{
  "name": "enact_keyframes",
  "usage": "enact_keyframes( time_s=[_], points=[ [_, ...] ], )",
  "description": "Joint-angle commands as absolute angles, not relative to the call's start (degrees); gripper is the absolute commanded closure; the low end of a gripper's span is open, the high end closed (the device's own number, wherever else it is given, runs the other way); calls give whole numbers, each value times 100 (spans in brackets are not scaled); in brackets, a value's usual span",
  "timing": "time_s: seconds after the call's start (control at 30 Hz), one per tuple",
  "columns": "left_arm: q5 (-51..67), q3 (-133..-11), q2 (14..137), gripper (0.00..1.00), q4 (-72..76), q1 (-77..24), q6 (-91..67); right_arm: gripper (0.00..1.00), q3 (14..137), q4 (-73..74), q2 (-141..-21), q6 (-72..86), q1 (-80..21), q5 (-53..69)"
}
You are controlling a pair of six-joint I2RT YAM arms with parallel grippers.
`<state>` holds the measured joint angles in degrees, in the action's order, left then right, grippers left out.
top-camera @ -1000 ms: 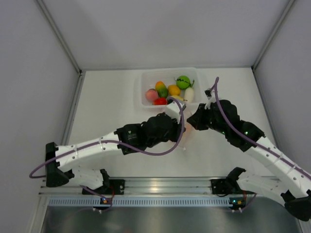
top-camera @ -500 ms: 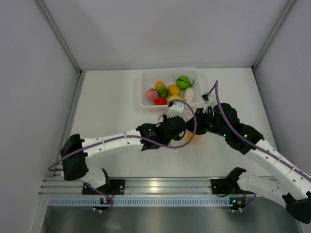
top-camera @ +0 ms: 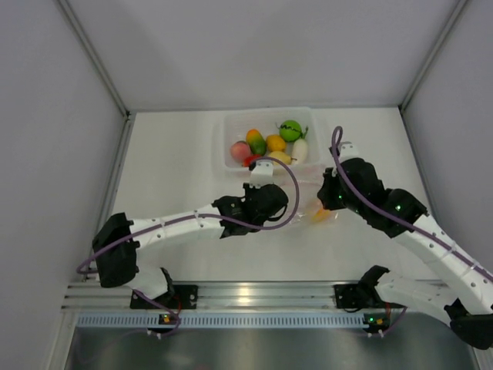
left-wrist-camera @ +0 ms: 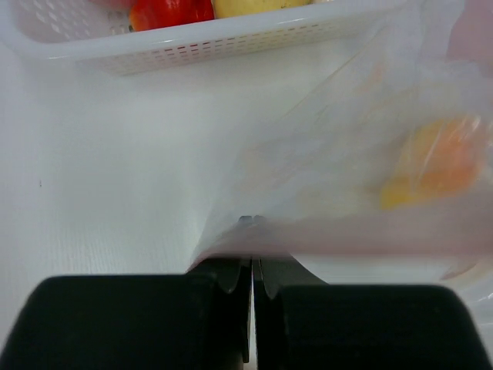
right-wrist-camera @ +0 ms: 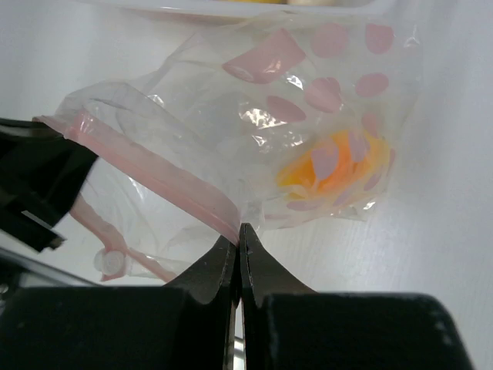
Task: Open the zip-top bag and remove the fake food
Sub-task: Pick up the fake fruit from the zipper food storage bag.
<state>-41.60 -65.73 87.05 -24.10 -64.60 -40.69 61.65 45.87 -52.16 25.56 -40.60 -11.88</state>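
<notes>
Bag point(right-wrist-camera: 192, 131) is pinched from both sides: left gripper point(left-wrist-camera: 252, 266) closed on its film, right gripper point(right-wrist-camera: 239, 240) closed on the zip strip point(right-wrist-camera: 154, 176) running between them, orange food point(right-wrist-camera: 331, 166) beyond.

Tub point(left-wrist-camera: 231, 35) cut off at top (L wrist cam); orange fake food point(left-wrist-camera: 435, 162) in zip-top bag point(left-wrist-camera: 331, 177) blurred, type unclear

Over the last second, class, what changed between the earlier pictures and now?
The left gripper closed on the zip-top bag; the right gripper, shut on its zip strip, drew rightward, exposing the orange fake food inside. The tub stayed put.
</notes>
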Motion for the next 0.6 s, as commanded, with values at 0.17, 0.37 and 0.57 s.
enact_keyframes(
  time_s=[0.17, 0.37, 0.57],
  points=[
    [-4607, -6249, 7779, 100, -3146, -6293, -4281, 100, 6899, 5669, -5633, 2171, -3981, -2303],
    [-4184, -6284, 7207, 100, -3120, -6372, -4148, 100, 7110, 5055, -5792, 2039, -4175, -690],
    [-3437, -6521, 6979, 100, -3041, -6627, -4113, 100, 7137, 4571, -5871, 2170, -4289, -35]
  ],
)
